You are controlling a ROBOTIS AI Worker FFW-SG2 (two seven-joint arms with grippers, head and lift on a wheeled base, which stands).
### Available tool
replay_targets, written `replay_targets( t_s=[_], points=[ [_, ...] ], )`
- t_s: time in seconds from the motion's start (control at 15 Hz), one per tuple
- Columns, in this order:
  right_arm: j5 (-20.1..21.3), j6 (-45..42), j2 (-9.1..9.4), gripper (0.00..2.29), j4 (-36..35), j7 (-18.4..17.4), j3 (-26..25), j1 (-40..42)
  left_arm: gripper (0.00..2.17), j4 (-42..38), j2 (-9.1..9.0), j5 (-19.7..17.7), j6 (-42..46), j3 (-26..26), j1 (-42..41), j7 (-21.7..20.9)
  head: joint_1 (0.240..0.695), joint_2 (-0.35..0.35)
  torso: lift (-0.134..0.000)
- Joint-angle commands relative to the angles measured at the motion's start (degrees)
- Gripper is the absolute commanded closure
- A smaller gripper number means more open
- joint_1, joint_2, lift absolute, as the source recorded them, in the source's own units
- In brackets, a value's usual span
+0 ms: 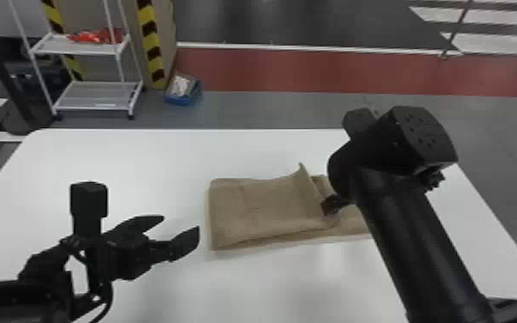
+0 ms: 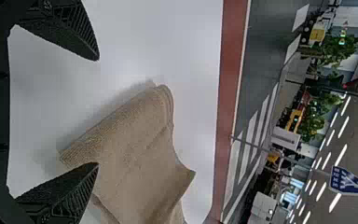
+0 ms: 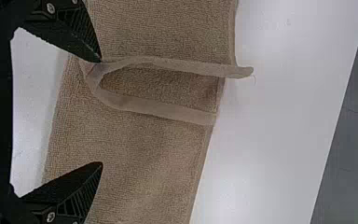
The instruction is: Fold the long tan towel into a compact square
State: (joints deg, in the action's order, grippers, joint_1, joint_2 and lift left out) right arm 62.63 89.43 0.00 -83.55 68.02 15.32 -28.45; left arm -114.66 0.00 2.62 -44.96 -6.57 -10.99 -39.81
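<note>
We have the tan towel partly folded; its right end remains to fold over; our left gripper and right gripper both have jaws apart.

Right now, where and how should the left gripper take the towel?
Middle of the towel's left edge, coming in low from the left. That edge faces the left gripper, whose jaws stand apart. The layers lie flat and stacked, so I'd slide one jaw under, one over.
</note>
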Motion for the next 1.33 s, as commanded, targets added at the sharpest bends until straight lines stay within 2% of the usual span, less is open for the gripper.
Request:
replay_targets(
  t_s=[0.0,0.2,0.27,0.4,0.53,0.73,0.87,1.0,1.27],
  points=[
    [1.97,0.65,0.05,0.10,-1.35,0.62,-2.22,0.42,0.08,0.32,-0.15,0.02,0.35,-0.11,0.00,0.00,0.695,-0.059,-0.124],
    [1.35,0.65,0.05,0.10,-1.88,0.97,-4.42,0.15,0.08,1.20,-0.15,0.02,0.88,-0.02,0.27,0.00,0.695,-0.077,-0.124],
    [0.91,0.65,0.05,0.10,-1.88,0.01,-5.12,-0.02,0.08,1.37,-0.15,0.02,1.23,0.06,0.27,0.00,0.695,-0.080,-0.124],
    [-3.48,0.65,0.05,0.10,-1.88,-2.45,-5.48,-0.46,0.09,1.37,-0.15,0.02,1.40,0.15,0.27,0.00,0.695,-0.087,-0.124],
    [-6.12,0.65,0.05,0.10,-1.79,-3.60,-5.21,-1.69,0.09,0.76,-0.15,0.11,1.23,0.15,0.00,0.00,0.695,-0.090,-0.124],
    [-12.27,0.65,0.05,0.10,-0.56,-7.11,-5.74,-3.27,0.09,0.49,-0.15,0.11,1.23,-0.02,-0.17,0.00,0.695,-0.074,-0.124],
    [-14.73,0.65,0.05,0.10,2.08,-12.21,-5.04,-4.07,0.09,0.49,-0.15,0.11,1.23,0.06,-0.17,0.00,0.695,-0.065,-0.124],
    [-15.08,0.65,0.05,0.10,5.15,-13.27,-4.51,-5.03,0.09,0.49,-0.15,0.20,1.23,0.06,-0.17,0.00,0.695,-0.068,-0.124],
    [-14.29,0.65,0.05,0.10,6.03,-12.30,-4.16,-5.30,0.09,0.67,-0.15,0.02,1.23,-0.37,-0.09,0.00,0.695,-0.064,-0.124]
  ],
)
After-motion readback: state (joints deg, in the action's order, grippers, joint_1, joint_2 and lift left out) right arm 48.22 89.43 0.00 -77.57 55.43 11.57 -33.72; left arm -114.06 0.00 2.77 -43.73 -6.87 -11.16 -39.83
